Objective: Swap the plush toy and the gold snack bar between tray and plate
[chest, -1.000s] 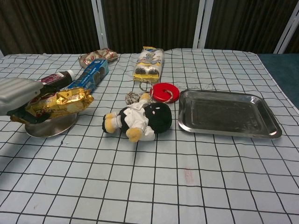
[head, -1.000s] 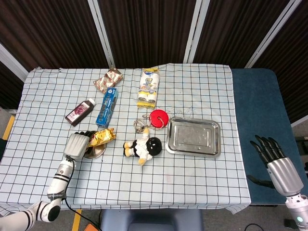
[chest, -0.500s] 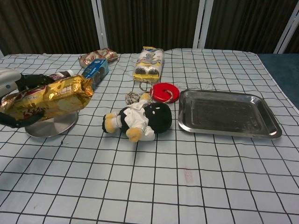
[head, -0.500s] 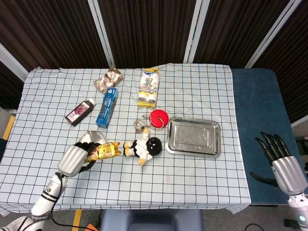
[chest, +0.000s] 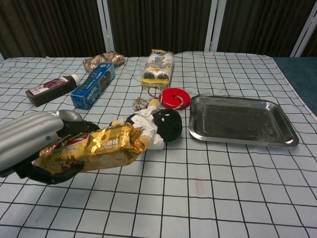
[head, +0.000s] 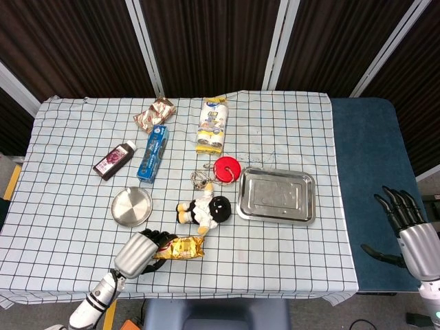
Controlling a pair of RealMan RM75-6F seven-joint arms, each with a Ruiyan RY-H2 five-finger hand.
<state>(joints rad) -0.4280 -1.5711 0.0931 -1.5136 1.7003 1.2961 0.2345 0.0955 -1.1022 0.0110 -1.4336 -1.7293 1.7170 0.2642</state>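
Note:
My left hand [head: 139,253] [chest: 29,144] grips the gold snack bar [head: 180,247] [chest: 96,147] near the table's front edge, above the cloth. The bar's free end points toward the plush toy [head: 205,210] [chest: 161,124], which lies on the cloth between the round metal plate [head: 131,205] and the steel tray [head: 277,195] [chest: 240,120]. Both the plate and the tray hold nothing. In the chest view the bar hides the toy's feet and my hand covers most of the plate. My right hand [head: 410,235] hangs off the table's right side, fingers spread, holding nothing.
A red ring with a keychain [head: 226,168] lies just behind the toy. Further back are a blue box [head: 152,152], a dark bottle [head: 114,160], a brown snack packet [head: 155,113] and a yellow-white snack bag [head: 212,124].
My left hand has carried the gold snack bar off the plate, toward the front edge and rightward. The plate now stands bare. My right hand has risen slightly.

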